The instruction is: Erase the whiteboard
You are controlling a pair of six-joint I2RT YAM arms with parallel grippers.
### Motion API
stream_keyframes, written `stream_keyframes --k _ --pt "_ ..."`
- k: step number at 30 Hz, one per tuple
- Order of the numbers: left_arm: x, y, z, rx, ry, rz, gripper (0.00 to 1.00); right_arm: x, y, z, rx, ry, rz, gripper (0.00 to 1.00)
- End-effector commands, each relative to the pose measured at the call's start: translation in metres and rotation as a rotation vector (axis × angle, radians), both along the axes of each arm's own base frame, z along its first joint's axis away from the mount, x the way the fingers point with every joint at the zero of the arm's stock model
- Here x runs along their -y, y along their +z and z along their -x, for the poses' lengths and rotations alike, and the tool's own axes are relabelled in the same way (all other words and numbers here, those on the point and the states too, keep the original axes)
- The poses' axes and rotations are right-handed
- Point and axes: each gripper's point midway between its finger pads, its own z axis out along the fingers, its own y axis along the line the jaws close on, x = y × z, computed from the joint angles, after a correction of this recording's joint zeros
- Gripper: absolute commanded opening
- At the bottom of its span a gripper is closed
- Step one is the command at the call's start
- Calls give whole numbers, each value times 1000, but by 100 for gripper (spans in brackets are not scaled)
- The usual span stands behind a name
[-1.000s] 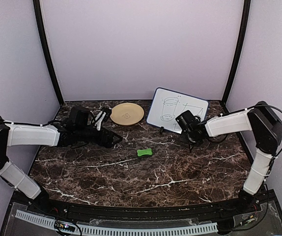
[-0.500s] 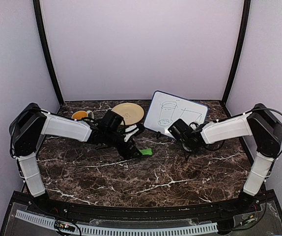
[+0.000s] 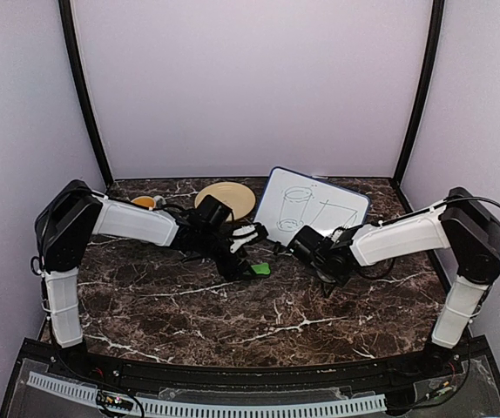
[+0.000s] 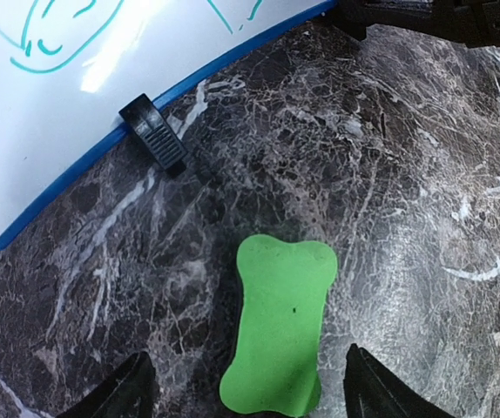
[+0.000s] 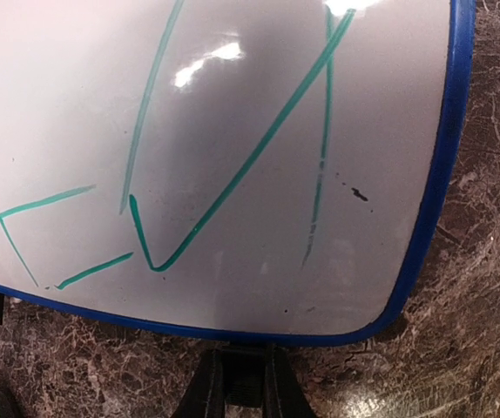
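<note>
A dark marble worktop (image 3: 276, 324) sat between pale walls, with two white robot arms reaching in from either side. The whiteboard (image 3: 315, 207), white with a thin blue frame, stood tilted up near the back of the worktop, right of centre. It carried thin line sketches, one like a cylinder and some angled strokes, teal in the wrist views. A black foot clipped onto its lower edge touched the marble.

The right gripper (image 5: 243, 387) was closed narrowly, pinching the whiteboard's lower frame near a rounded corner. The left gripper (image 4: 250, 390) hung spread open over a green eraser (image 4: 280, 322), one finger on either side of it and neither touching. The bone-shaped eraser lay flat just in front of the whiteboard. A yellow plate (image 3: 237, 195) rested behind the left arm, beside the whiteboard.
</note>
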Motion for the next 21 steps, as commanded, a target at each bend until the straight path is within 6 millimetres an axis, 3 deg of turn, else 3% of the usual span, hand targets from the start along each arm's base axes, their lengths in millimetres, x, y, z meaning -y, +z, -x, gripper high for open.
stream_keyframes --k 1,11,14,16,19,20,21 --pt "11 4 4 18 -63 -13 74 -4 13 -1 53 -64 -45 0" --pt "19 -7 13 -14 -100 -26 50 -16 12 5 52 -51 -42 0" --pt "16 -6 14 -16 -84 -28 38 -23 12 9 50 -46 -43 0" --pt "6 -9 16 -7 -51 -36 34 -29 12 12 51 -44 -40 0" --pt "-5 4 17 25 7 -18 31 -37 12 19 52 -48 -38 2" --pt "-14 -2 19 22 46 -35 29 -41 11 21 53 -48 -40 3" --pt "-17 8 16 46 69 -20 28 -44 11 23 53 -47 -39 4"
